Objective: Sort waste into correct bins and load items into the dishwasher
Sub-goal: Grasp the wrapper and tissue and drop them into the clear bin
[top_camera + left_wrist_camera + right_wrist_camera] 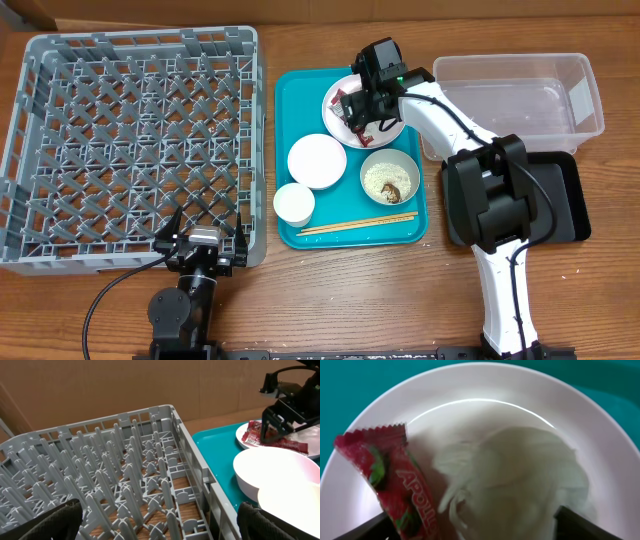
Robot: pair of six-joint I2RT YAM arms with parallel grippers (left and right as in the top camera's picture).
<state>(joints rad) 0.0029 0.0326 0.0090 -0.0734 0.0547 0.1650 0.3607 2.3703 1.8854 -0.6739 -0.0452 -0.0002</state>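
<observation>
The pale plate (381, 135) sits at the back right of the teal tray and holds the red snack wrapper (390, 475) and the white tissue (515, 475). My right gripper (364, 103) hovers low over the plate, open, with its fingers (470, 530) on either side of the tissue and the wrapper's end. A bowl (390, 177) holds rice and a brown lump. An empty bowl (317, 160), the cup (294, 204) and the chopsticks (358, 224) lie on the tray. My left gripper (205, 245) is open and empty (160, 527) at the grey dish rack's (130, 140) front edge.
The teal serving tray (290, 100) lies between the rack and my right arm. The clear tub (520, 95) stands at the back right. The black tray (565, 200) lies in front of it, partly under my right forearm.
</observation>
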